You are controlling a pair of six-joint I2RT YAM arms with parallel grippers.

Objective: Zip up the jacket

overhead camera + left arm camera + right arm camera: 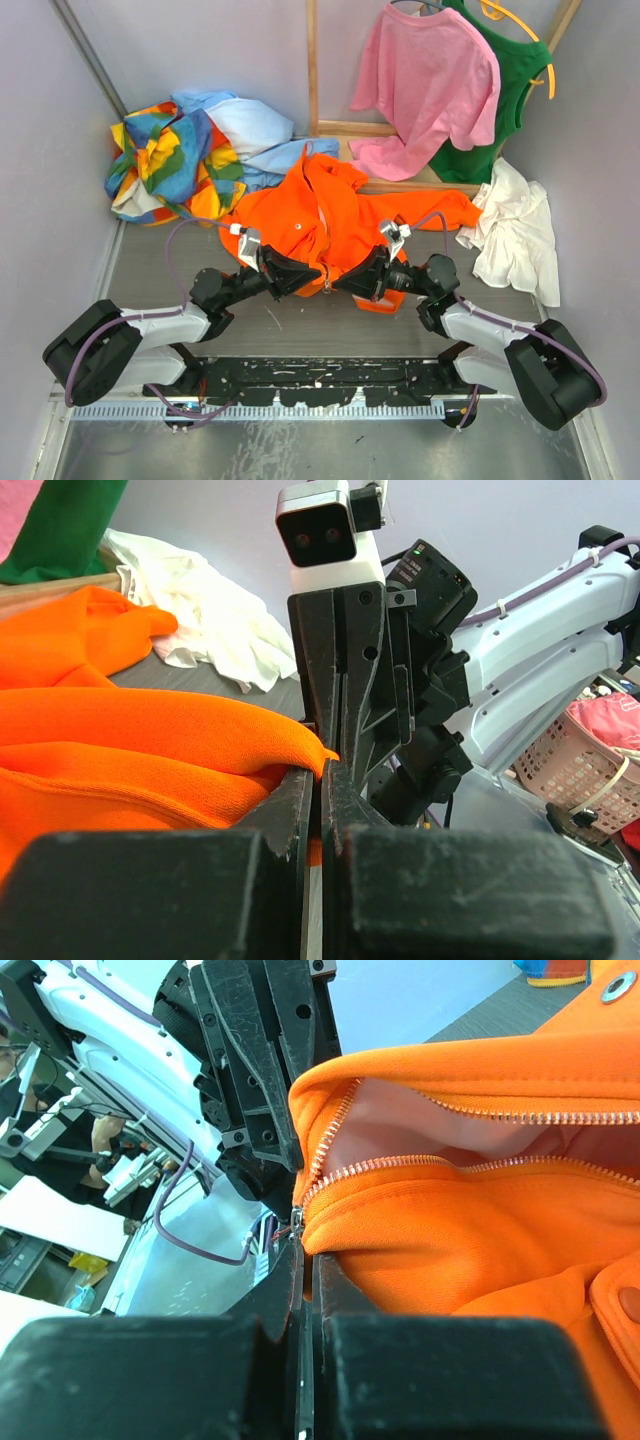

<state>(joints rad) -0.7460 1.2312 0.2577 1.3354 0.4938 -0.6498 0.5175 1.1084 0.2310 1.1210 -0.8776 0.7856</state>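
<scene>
The orange jacket [320,215] lies crumpled on the table, front up. Its zipper is open, with the pale pink lining [420,1130] showing between the two rows of teeth. The zipper slider [297,1222] sits at the bottom end, right at my right gripper's tips. My left gripper [303,276] is shut on the jacket's bottom hem [200,730], with orange cloth pinched between its jaws [322,770]. My right gripper [347,283] faces it from the right and is shut on the hem beside the slider [307,1250]. The two grippers almost touch.
A multicoloured garment [170,160] and a light blue cloth [250,130] lie at the back left. A pink T-shirt [425,85] and a green top [510,90] hang at the back right. A white cloth [515,230] lies at the right. A wooden frame [313,70] stands behind.
</scene>
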